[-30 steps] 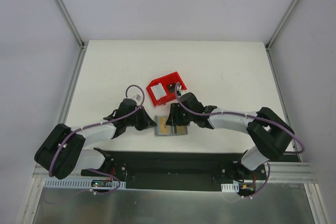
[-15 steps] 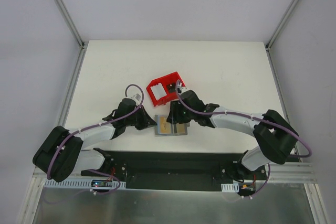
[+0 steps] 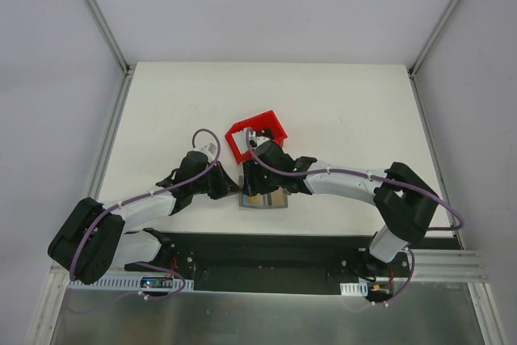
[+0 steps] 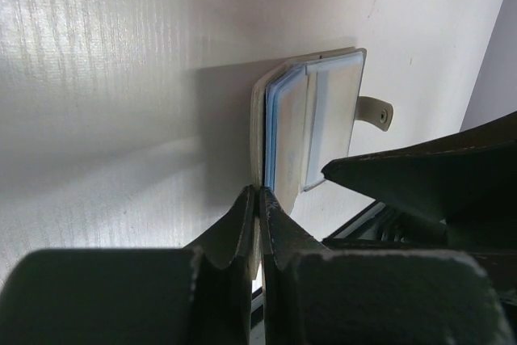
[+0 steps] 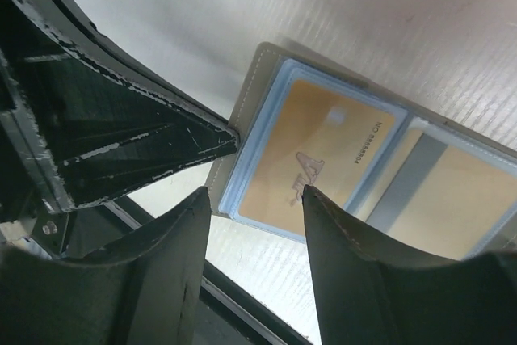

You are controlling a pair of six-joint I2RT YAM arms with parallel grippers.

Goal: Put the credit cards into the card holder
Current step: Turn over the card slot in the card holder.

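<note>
The flat grey-blue wallet-like card holder point(image 3: 265, 201) lies open on the white table point(image 3: 339, 111), low in the centre of the top view, just below the red plastic bin point(image 3: 236, 143). The left gripper point(image 4: 258, 197) is clenched on the holder's left edge. The right gripper point(image 5: 254, 195) hovers over it, fingers spread, grasping nothing. A gold card point(image 5: 323, 147) sits in a clear sleeve, with a grey-striped tan card point(image 5: 460, 199) beside it.

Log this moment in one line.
left gripper: shut on card holder | right gripper: open over gold card | gold card: in card holder
</note>
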